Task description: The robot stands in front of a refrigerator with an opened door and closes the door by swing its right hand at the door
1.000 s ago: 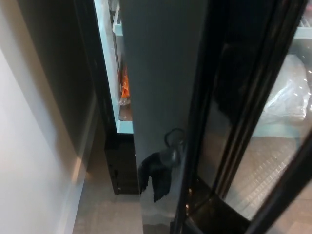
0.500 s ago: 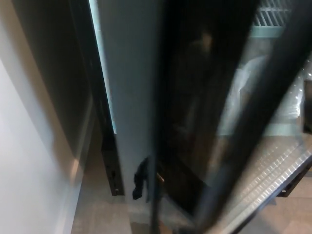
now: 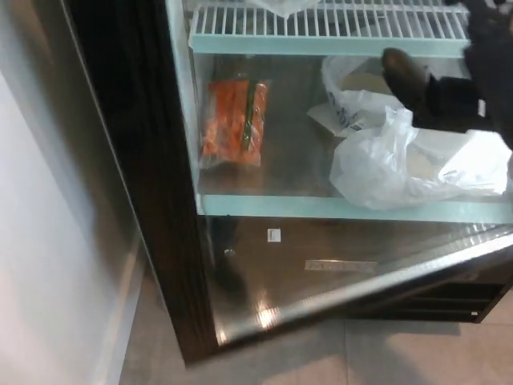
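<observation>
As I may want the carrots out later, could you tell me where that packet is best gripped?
Probably at its near short end, pinched from the front: the carrot packet lies flat, lengthwise front to back, close to the left wall and under the wire shelf, so other approaches look cramped.

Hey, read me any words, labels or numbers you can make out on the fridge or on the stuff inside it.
None can be read.
Small white sticker on the fridge's steel front: too small.
Long pale label beside it: blurred.
Blue print on the white bag: illegible.
Carrot packet: no legible text.
</observation>
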`<state>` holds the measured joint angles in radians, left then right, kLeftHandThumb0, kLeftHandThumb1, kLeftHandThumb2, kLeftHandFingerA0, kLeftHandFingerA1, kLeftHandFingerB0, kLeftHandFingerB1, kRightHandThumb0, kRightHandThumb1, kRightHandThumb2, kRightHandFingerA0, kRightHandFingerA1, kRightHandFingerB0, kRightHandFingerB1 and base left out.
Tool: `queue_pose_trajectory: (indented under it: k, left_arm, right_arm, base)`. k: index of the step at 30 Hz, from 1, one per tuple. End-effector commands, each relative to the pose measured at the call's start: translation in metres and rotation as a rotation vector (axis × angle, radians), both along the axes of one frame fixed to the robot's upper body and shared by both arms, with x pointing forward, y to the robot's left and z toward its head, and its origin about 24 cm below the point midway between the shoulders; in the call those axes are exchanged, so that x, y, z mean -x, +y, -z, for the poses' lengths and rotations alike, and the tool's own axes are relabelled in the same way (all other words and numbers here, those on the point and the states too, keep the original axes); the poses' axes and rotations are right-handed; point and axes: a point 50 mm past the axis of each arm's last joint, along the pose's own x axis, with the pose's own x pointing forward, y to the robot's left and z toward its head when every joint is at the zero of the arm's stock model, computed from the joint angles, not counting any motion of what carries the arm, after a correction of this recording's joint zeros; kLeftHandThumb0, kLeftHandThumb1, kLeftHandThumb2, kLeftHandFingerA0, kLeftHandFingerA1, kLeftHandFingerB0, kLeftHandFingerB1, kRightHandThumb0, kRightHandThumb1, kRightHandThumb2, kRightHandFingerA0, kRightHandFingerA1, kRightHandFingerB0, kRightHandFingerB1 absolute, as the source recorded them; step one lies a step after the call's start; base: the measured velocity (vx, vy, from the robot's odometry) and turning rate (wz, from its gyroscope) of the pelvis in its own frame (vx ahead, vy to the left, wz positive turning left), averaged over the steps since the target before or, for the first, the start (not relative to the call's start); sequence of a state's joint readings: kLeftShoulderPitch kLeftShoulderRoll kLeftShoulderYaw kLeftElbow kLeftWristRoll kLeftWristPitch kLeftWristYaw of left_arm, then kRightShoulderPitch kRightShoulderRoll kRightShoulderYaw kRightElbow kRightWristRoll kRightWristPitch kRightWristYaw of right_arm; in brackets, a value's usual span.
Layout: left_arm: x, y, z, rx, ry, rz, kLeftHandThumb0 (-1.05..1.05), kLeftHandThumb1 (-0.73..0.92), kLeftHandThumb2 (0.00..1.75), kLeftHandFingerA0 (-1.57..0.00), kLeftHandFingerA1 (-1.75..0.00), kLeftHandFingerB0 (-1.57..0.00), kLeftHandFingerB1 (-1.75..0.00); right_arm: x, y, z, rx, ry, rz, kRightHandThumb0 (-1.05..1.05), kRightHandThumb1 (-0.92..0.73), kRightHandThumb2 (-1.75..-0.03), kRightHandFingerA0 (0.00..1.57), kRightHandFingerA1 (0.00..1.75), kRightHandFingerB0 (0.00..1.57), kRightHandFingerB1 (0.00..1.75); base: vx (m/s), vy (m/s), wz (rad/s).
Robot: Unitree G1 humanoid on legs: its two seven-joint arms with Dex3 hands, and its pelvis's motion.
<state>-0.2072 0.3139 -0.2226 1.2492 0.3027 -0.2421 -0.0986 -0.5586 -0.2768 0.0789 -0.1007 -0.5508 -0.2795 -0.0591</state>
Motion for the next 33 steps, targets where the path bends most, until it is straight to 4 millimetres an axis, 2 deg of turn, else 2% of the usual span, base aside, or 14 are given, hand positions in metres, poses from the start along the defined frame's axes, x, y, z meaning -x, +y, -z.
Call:
queue_pose_trajectory:
  k: [1,4,5,10,11,14,15,20,21,22,24,29,30,33]
  left_arm:
    - [-0.008,0.006,-0.008,-0.026,-0.026,0.041,-0.45,0.59,0.86,-0.51,-0.6,-0.39,-0.5]
    - [-0.008,0.006,-0.008,-0.026,-0.027,0.04,-0.45,0.59,0.86,-0.51,-0.6,-0.39,-0.5]
    - [-0.007,0.007,-0.007,-0.028,-0.022,0.042,-0.38,0.7,0.61,-0.51,-0.41,-0.43,-0.36]
    - [-0.003,0.006,-0.005,-0.036,-0.01,0.052,-0.39,0.7,0.61,-0.51,-0.41,-0.43,-0.36]
    - [-0.003,0.007,-0.005,-0.035,-0.009,0.05,-0.39,0.7,0.61,-0.52,-0.41,-0.43,-0.36]
    - [-0.003,0.007,-0.005,-0.044,-0.001,0.049,-0.39,0.71,0.61,-0.52,-0.41,-0.42,-0.35]
    - [-0.003,0.007,-0.005,-0.042,-0.002,0.047,-0.38,0.7,0.61,-0.52,-0.4,-0.42,-0.36]
    - [-0.004,0.007,-0.005,-0.045,-0.001,0.046,-0.39,0.7,0.61,-0.51,-0.4,-0.42,-0.35]
    - [-0.005,0.007,-0.006,-0.042,-0.005,0.046,-0.45,0.59,0.84,-0.5,-0.56,-0.38,-0.48]
    - [-0.005,0.007,-0.006,-0.038,-0.009,0.048,-0.38,0.7,0.6,-0.53,-0.42,-0.43,-0.36]
    - [-0.006,0.007,-0.006,-0.038,-0.01,0.05,-0.38,0.7,0.6,-0.53,-0.42,-0.43,-0.36]
    - [-0.005,0.007,-0.006,-0.03,-0.006,0.045,-0.38,0.71,0.61,-0.52,-0.41,-0.42,-0.36]
    - [-0.006,0.007,-0.006,-0.035,-0.006,0.051,-0.44,0.59,0.85,-0.52,-0.6,-0.38,-0.49]
    - [-0.006,0.007,-0.007,-0.041,-0.008,0.06,-0.44,0.59,0.85,-0.52,-0.6,-0.38,-0.49]
  right_arm:
    - [-0.094,-0.084,0.117,0.498,0.795,0.675,-0.75,-0.77,-1.1,0.0,0.19,0.03,0.21]
    - [-0.095,-0.086,0.118,0.497,0.802,0.68,-0.75,-0.77,-1.1,0.0,0.19,0.03,0.21]
    - [-0.093,-0.089,0.123,0.498,0.812,0.683,-0.77,-0.75,-1.08,0.0,0.19,0.13,0.24]
    - [-0.089,-0.097,0.132,0.519,0.852,0.695,-0.76,-0.76,-1.09,0.0,0.19,0.1,0.24]
    - [-0.089,-0.098,0.133,0.517,0.852,0.692,-0.72,-0.91,-0.69,0.01,0.17,0.05,0.22]
    - [-0.087,-0.099,0.137,0.522,0.857,0.672,-0.72,-0.74,-0.86,0.01,0.15,0.04,0.21]
    - [-0.087,-0.099,0.138,0.523,0.858,0.669,-0.74,-0.75,-1.08,0.0,0.19,0.1,0.24]
    - [-0.085,-0.1,0.145,0.517,0.866,0.647,-0.74,-0.74,-1.07,0.0,0.19,0.13,0.25]
    - [-0.079,-0.101,0.154,0.533,0.87,0.629,-0.79,-0.77,-1.07,0.0,0.19,0.1,0.25]
    - [-0.07,-0.102,0.168,0.55,0.881,0.601,-0.79,-0.75,-1.06,0.0,0.2,0.11,0.26]
    - [-0.067,-0.103,0.174,0.553,0.889,0.592,-0.79,-0.75,-1.06,0.0,0.2,0.11,0.26]
    - [-0.035,-0.11,0.218,0.552,0.991,0.546,-0.72,-0.68,-1.01,0.0,0.29,0.14,0.37]
    - [-0.025,-0.114,0.23,0.55,1.021,0.538,-0.75,-0.69,-1.0,0.0,0.3,0.12,0.37]
    - [-0.01,-0.118,0.244,0.548,1.06,0.527,-0.75,-0.69,-1.0,0.0,0.3,0.12,0.37]
  base:
    - [0.0,0.0,0.0]
    - [0.0,0.0,0.0]
    - [0.0,0.0,0.0]
    - [0.0,0.0,0.0]
    - [0.0,0.0,0.0]
    - [0.0,0.0,0.0]
    - [0.0,0.0,0.0]
    - [0.0,0.0,0.0]
    - [0.0,0.0,0.0]
    - [0.0,0.0,0.0]
    - [0.0,0.0,0.0]
    - [0.0,0.0,0.0]
    - [0.0,0.0,0.0]
    - [0.0,0.0,0.0]
